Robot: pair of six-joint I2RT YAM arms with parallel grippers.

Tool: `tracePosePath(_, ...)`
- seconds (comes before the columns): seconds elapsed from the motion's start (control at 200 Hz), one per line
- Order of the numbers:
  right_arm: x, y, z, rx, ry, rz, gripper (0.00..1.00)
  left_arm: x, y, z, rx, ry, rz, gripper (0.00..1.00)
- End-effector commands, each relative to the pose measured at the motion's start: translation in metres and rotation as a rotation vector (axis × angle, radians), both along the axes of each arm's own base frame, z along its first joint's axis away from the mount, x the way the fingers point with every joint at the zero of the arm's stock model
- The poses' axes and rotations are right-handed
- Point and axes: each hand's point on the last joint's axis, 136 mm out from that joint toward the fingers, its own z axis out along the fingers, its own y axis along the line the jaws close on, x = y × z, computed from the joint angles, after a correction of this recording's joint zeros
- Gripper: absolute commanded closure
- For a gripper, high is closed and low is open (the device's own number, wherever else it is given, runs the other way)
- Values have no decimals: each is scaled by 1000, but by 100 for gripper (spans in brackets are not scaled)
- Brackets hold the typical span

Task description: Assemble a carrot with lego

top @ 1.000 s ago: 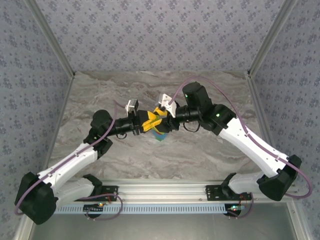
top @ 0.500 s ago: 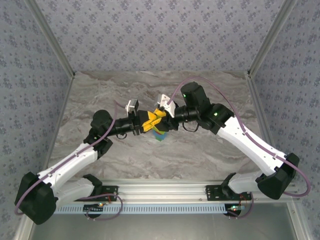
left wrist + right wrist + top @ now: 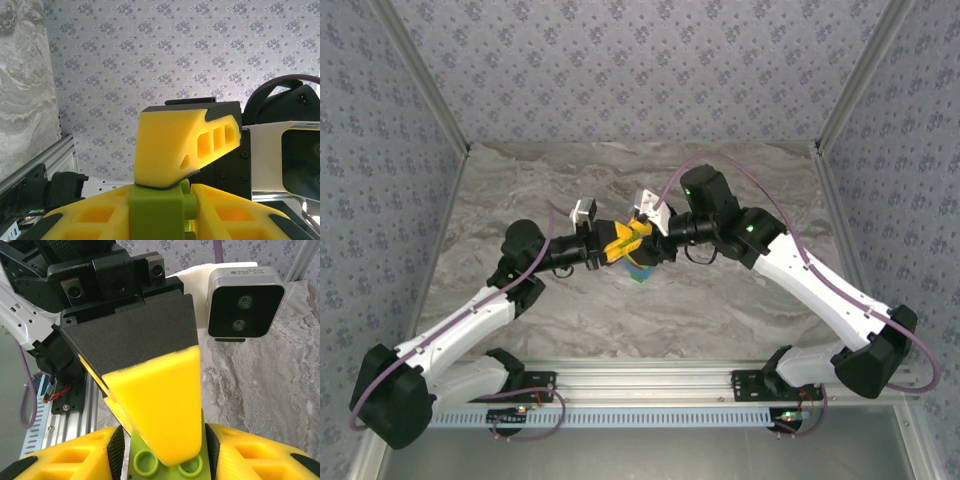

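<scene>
Left arm (image 3: 470,320) and right arm (image 3: 820,285) each extend forward from their bases and bend inward at the elbow. The wrists face one another at the centre. Left gripper (image 3: 617,247) and right gripper (image 3: 638,236) meet tip to tip, fingers interleaved crosswise. The left jaws are closed on the carrot (image 3: 155,210). The right jaws flank the same piece closely on both sides; firm clamping cannot be confirmed.
</scene>
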Motion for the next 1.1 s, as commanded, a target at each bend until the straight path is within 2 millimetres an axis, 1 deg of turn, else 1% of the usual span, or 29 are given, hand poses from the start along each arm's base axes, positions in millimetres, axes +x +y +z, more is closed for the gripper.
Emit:
tracePosePath(0.0, -2, -1, -9, -17, 38, 1, 52, -5, 4, 32, -65, -88, 11, 68)
tracePosePath(0.135, -1, 0, -10, -15, 40, -2, 59, -5, 5, 32, -63, -87, 14, 68)
tracePosePath(0.34, 0, 1, -7, -9, 36, -4, 65, -5, 5, 30, -59, -85, 15, 67)
tracePosePath(0.41, 1, 0, -6, -9, 31, -11, 66, -5, 4, 26, -44, -85, 14, 64)
tracePosePath(0.47, 1, -2, -6, -12, 27, -18, 67, -4, 4, 19, -11, -80, 20, 53)
tracePosePath(0.54, 3, -7, -5, -16, 27, -33, 68, -2, 6, 6, 49, -72, 30, 38)
tracePosePath(0.595, 4, -11, -6, -21, 29, -47, 68, 2, 10, -2, 82, -73, 42, 31)
tracePosePath(0.665, 5, -19, -10, -29, 32, -74, 69, 8, 16, -15, 133, -72, 53, 27)
tracePosePath(0.805, 7, -41, -21, -30, 36, -153, 70, 29, 41, -56, 285, -60, 111, 23)
tracePosePath(0.82, 7, -43, -21, -29, 36, -162, 70, 31, 43, -60, 296, -63, 116, 22)
tracePosePath(0.839, 7, -47, -17, -20, 27, -173, 70, 34, 46, -64, 309, -69, 122, 22)
tracePosePath(0.844, 6, -49, -25, -32, 39, -178, 70, 35, 47, -65, 312, -74, 123, 22)
tracePosePath(0.854, 6, -51, -31, -41, 49, -182, 70, 37, 49, -67, 318, -80, 126, 22)
tracePosePath(0.929, 2, -62, -39, -44, 61, -214, 70, 48, 57, -77, 351, -142, 130, 18)
tracePosePath(0.974, 0, -68, -46, -47, 73, -230, 70, 52, 56, -79, 345, -188, 111, 15)
tracePosePath(1.014, -2, -73, -50, -51, 80, -244, 70, 54, 50, -79, 313, -210, 68, 12)
tracePosePath(1.049, -3, -77, -54, -57, 86, -253, 70, 57, 44, -79, 274, -204, 19, 11)
tracePosePath(1.089, -4, -80, -57, -63, 92, -261, 70, 64, 37, -85, 241, -148, -25, 10)
tracePosePath(1.099, -5, -80, -59, -66, 94, -262, 70, 65, 36, -84, 229, -144, -31, 10)
